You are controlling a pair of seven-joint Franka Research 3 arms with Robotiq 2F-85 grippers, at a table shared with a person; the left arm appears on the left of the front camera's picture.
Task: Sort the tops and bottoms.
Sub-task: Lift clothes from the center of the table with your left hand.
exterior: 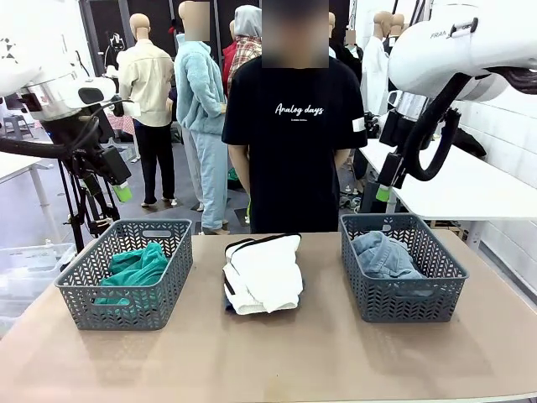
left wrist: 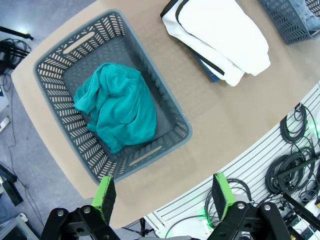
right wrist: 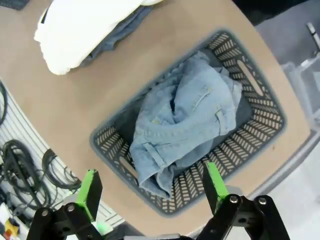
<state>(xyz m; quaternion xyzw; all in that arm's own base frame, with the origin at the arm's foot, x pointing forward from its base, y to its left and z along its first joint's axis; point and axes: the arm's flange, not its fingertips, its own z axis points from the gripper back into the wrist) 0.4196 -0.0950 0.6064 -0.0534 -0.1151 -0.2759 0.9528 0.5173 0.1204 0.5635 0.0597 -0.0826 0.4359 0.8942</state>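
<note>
While the bench (exterior: 268, 361) carries a folded pile at mid-frame between two grey baskets, the sorting looks partway done: the left basket (exterior: 117, 306) holds the teal top (exterior: 138, 269), and the right basket (exterior: 403, 298) holds the pale denim (exterior: 382, 256). The white pair with black edging (exterior: 264, 273) remains, lying on darker denim (right wrist: 120, 32). Next, probably, comes pinching the white pair alone and lifting it over the right basket's wall; the person stands close behind. The left pincer (left wrist: 162, 197) and right pincer (right wrist: 150, 192) hang released, empty.
</note>
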